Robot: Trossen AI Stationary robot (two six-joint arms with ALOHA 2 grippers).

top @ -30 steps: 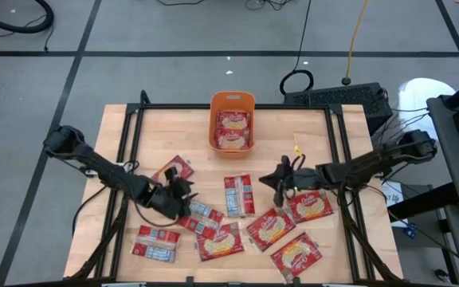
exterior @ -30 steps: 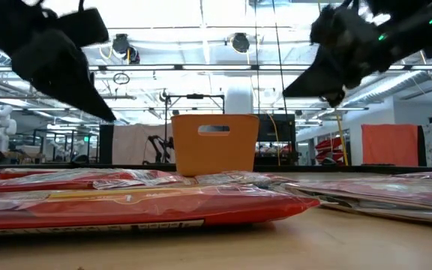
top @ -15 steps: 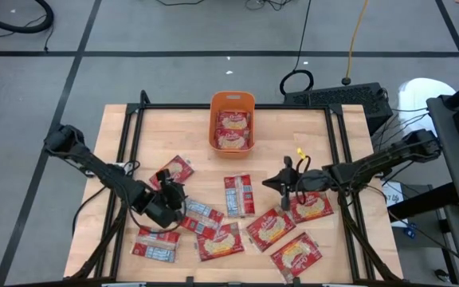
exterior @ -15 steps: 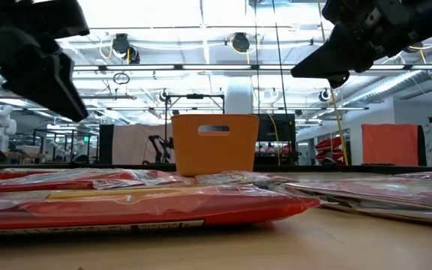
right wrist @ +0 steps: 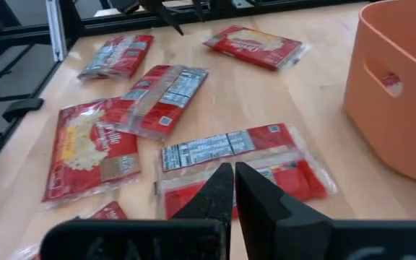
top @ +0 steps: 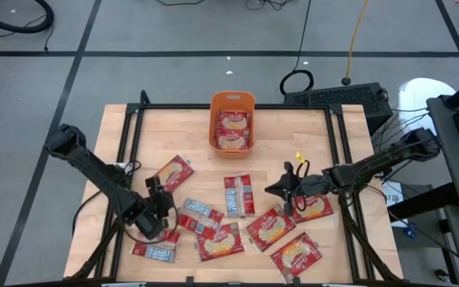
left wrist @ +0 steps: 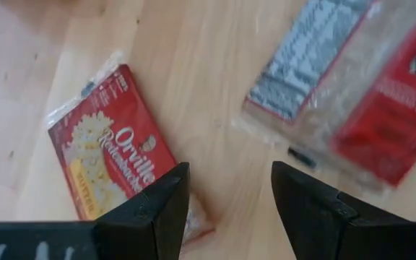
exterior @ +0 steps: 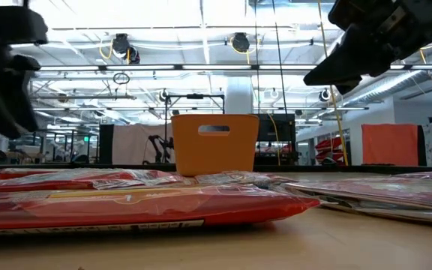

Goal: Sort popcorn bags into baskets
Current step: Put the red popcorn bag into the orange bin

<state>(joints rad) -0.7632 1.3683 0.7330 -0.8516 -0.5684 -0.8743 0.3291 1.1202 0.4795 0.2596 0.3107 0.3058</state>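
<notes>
**High view: left tool picking its next packet, right tool waiting empty**

High view shows the desk [top: 134,135] as the biggest thing in play, a wooden top with most of the sorting not yet done. The orange basket [top: 232,119] sits at the far middle edge and already holds two popcorn bags [top: 233,130]. Well apart from it, the loose bags lie scattered across the near half: one label-up packet [top: 173,172] to the left, a grey-print packet [top: 238,194] in the centre, and a cluster further along the near edge, several overlapping.

Both arms reach in from the sides. The left tool [top: 154,209] hangs over the near-left part of the desk, its fingers spread with nothing between them; the left wrist view shows it over bare wood between the label-up packet [left wrist: 114,162] and a grey-print packet [left wrist: 352,94]. The right tool [top: 287,190] hovers right of centre above the cluster, its fingers pressed together and holding nothing.

By my reading, the step in hand is choosing and approaching the next bag with the left tool. The next move calls for centring over one single packet, dropping until the fingers straddle an edge, and pinching only that bag, since the flat, slick wrappers lie close together and could come up in pairs or slip.
</notes>
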